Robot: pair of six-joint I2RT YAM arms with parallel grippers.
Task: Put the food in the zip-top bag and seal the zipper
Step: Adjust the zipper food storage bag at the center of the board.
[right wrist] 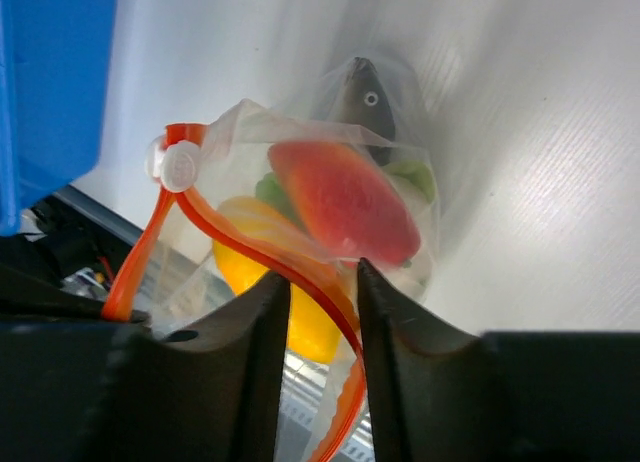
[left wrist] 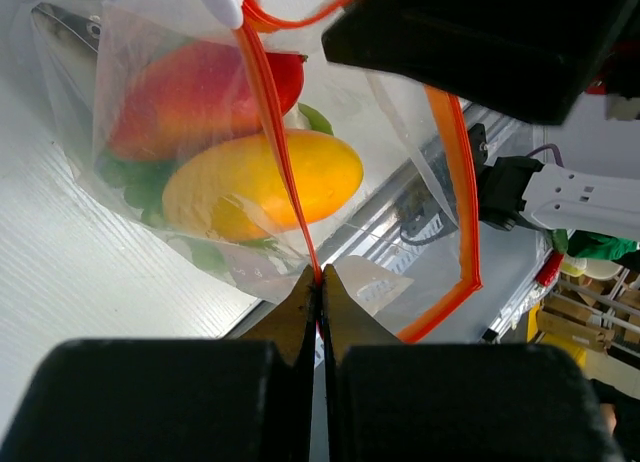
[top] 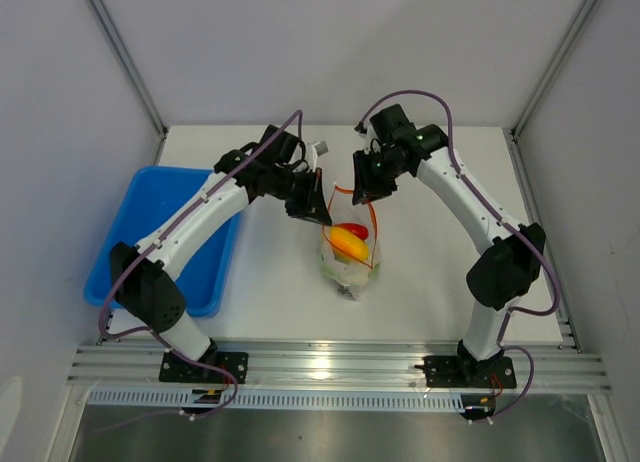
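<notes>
- A clear zip-top bag (top: 346,280) stands mouth-up at the middle of the white bench (top: 270,292), between the two arms, with a blue tray (top: 160,232) well to its left.
- The food is already inside: a yellow oval fruit (left wrist: 265,182) lies low in the bag, a red-orange piece (left wrist: 200,92) rests against it, and green leafy bits (left wrist: 140,177) are tucked underneath. I cannot make out a cauliflower piece with certainty.
- The left claw (left wrist: 320,282) is clenched tight on the orange-red zipper (left wrist: 275,132), pinching the strip at the left end of the mouth. This grip looks meant to anchor the bag and keep the mouth taut.
- The right claw (right wrist: 320,275) has its jaws apart and straddles the zipper strip on the right side of the mouth. The strip runs through the gap, and neither finger visibly presses on it.
- A white slider (right wrist: 175,165) sits on the strip near the left claw's end, and the mouth gapes open beyond it.
- Judging from this, loading is done and sealing is the step in hand. The right claw probably needs to close on the strip or reach the slider.
- One risk is that the thin, crinkly film buckles or slips free of the left claw's pinch.
</notes>
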